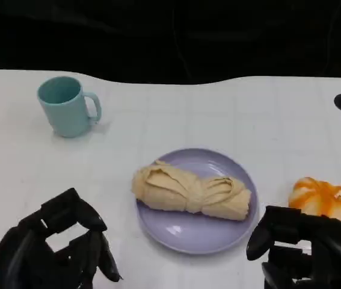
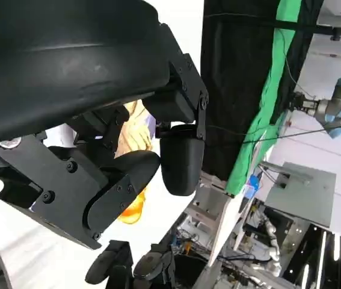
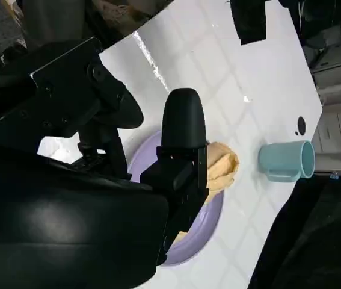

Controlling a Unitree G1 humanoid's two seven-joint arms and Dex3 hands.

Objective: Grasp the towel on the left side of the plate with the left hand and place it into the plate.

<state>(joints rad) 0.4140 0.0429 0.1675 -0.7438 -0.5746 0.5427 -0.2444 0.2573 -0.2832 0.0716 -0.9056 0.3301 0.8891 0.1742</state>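
Both robot hands empty: left robot hand [image 1: 53,250] loosely curled, towel [image 1: 191,191] already on plate [image 1: 182,232]; withdraw without brushing it.

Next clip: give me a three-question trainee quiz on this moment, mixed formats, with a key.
1. True or false: the towel lies on the purple plate.
2. Which thing stands farthest from the plate? A) the teal mug B) the orange pumpkin
3. Fill in: the left hand holds ____.

Key: 1 true. 2 A. 3 nothing; it hovers above the table near its front edge with fingers apart, as does the right hand.
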